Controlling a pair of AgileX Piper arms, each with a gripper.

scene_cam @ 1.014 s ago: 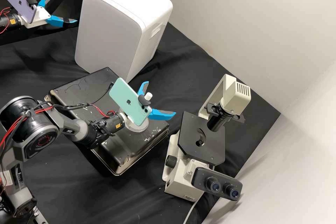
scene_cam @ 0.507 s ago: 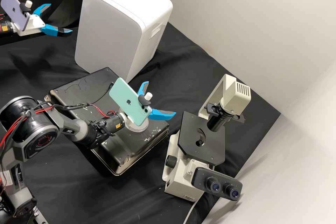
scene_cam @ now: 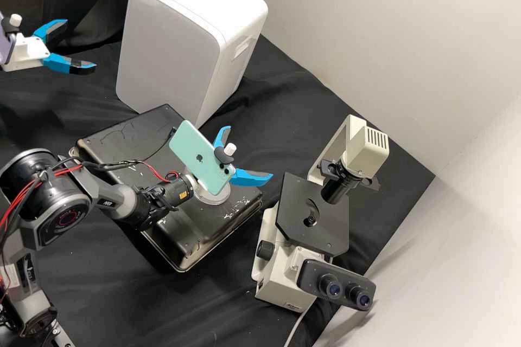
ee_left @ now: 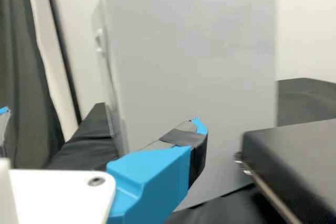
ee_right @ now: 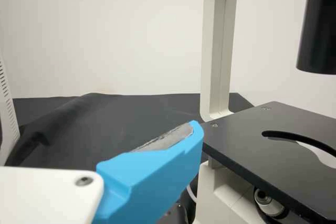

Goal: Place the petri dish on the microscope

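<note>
As both grippers stand empty, bench: black cloth, bearing everything below.
Box: white, upright, behind the tray.
Microscope: right of the tray; dish not yet on its stage.
Tray: black, between box and microscope.
Left gripper: fingers apart, beside the box, well apart from the dish.
Right gripper: fingers apart, over the tray's edge, pointing at the stage.
Dish: on the tray, under the right wrist, behind its fingertips; round, no long axis. Right arm is nearer; judged it must draw back and descend.
</note>
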